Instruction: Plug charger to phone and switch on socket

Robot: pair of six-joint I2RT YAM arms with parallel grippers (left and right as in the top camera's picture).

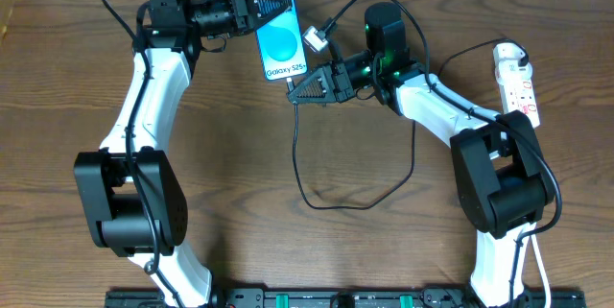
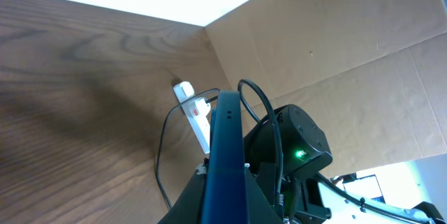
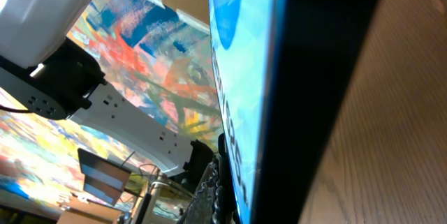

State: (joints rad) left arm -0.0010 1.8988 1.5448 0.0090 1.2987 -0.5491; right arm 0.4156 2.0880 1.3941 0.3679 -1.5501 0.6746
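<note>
1. Lying far right on the table (image 1: pixel 230 154): socket (image 1: pixel 515 80), untouched, well apart from the phone (image 1: pixel 280 39)
2. Blue-screened phone: clamped at its top end by the left gripper (image 1: pixel 278 3), screen upward
3. Looped charger (image 1: pixel 299 154): tip end apparently pinched in the closed right gripper (image 1: pixel 299 94) beside the phone's lower edge; tip to be squared with the port before being pushed

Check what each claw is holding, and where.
Left claw grips the phone by its top end. Right claw, shut, seems to pinch the cable near its tip, at the phone's lower edge.
</note>
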